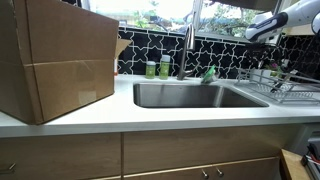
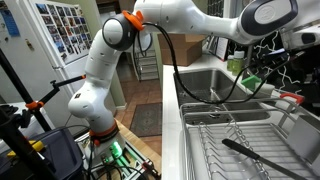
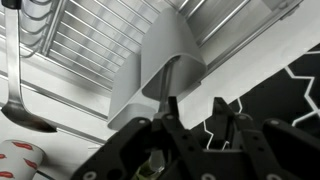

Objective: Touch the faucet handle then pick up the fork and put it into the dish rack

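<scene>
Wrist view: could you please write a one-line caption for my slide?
Black robot gripper, jaws apart and empty, hovering over a silvery wire dish rack beside black patterned wall tiles.

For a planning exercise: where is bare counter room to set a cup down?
Bare: the counter strip between cardboard box and sink, and along the sink's front. Crowded: green bottles and faucet behind, dish rack beside.

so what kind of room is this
Most likely a kitchen: a steel sink with a tall chrome faucet sits in a white counter, with a wire dish rack beside it.
</scene>
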